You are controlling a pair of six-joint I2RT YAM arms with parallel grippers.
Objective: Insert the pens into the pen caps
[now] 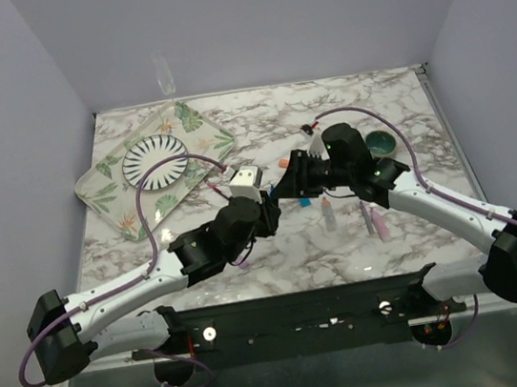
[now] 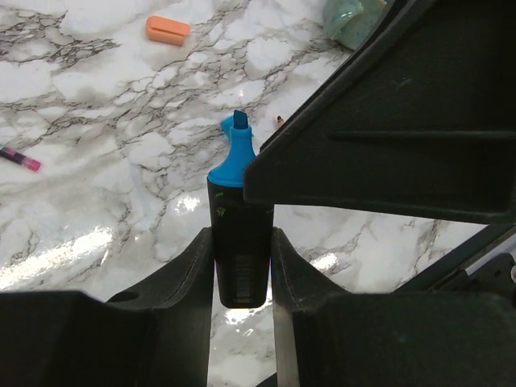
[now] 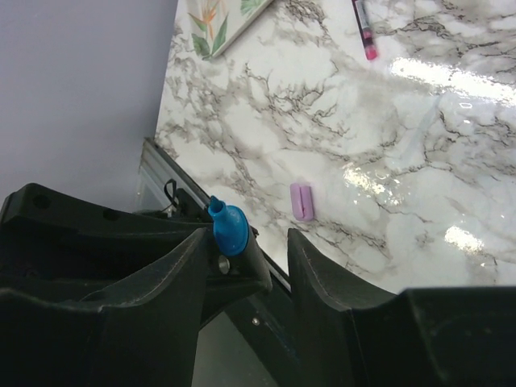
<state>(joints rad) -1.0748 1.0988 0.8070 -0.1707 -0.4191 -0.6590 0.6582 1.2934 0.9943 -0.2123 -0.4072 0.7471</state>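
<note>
Left pincer [image 2: 242,242] clamps the black marker [image 2: 239,211] by its body, blue tip forward, apparently presenting it to the right pincer [image 3: 248,238], whose jaws stand apart around that tip, gripping nothing. The orange cap [image 2: 168,30] and lilac cap [image 3: 301,200] lie loose on the counter [image 2: 121,201]. The leaf-print tray [image 1: 95,192] carries a striped plate [image 1: 155,160]; the teal bowl stands open.
</note>
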